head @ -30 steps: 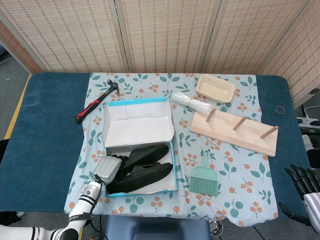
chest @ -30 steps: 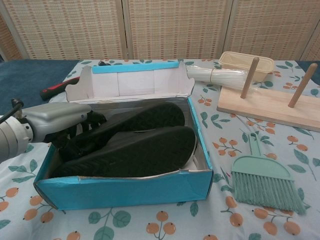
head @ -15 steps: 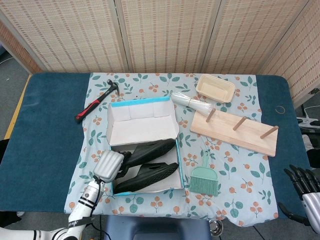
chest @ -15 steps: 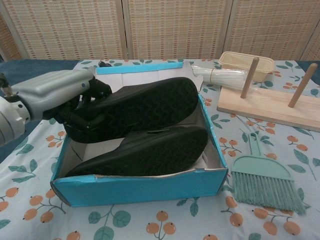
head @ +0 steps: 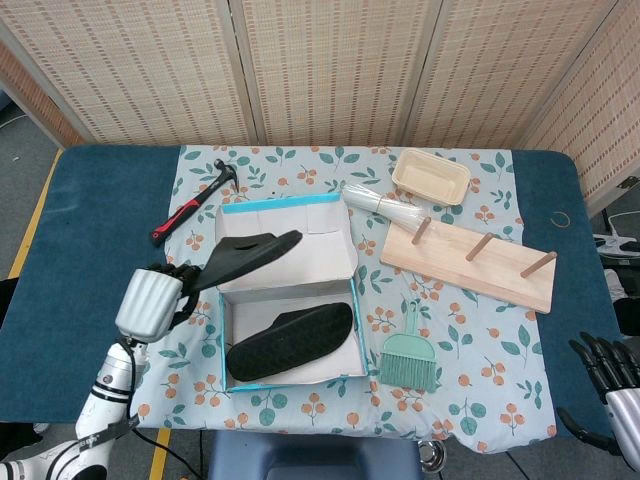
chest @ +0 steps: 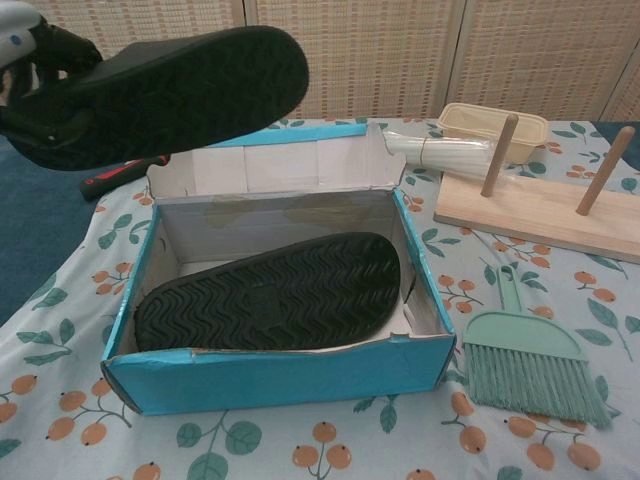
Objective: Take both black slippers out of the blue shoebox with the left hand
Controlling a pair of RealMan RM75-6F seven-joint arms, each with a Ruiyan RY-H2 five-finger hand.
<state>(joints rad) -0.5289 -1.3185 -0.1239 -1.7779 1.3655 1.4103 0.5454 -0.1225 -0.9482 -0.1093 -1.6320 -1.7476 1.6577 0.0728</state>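
My left hand (head: 158,298) grips one black slipper (head: 248,256) by its end and holds it up in the air above the left side of the blue shoebox (head: 288,372). In the chest view that slipper (chest: 165,88) hangs sole-down high over the box, with the left hand (chest: 30,40) at the top left corner. The second black slipper (chest: 275,300) lies sole-up on the floor of the shoebox (chest: 280,378). My right hand (head: 612,375) hovers at the lower right table edge, holding nothing, fingers apart.
A red-handled hammer (head: 190,212) lies behind the box to the left. A green hand brush (head: 409,357) sits right of the box. A wooden peg rack (head: 470,262), a bundle of clear sticks (head: 385,205) and a beige tray (head: 432,176) stand at the back right.
My left hand has lifted one slipper up and out of the box, moving left and higher. The box has settled, with the other slipper lying flat in it. The right hand stayed put.
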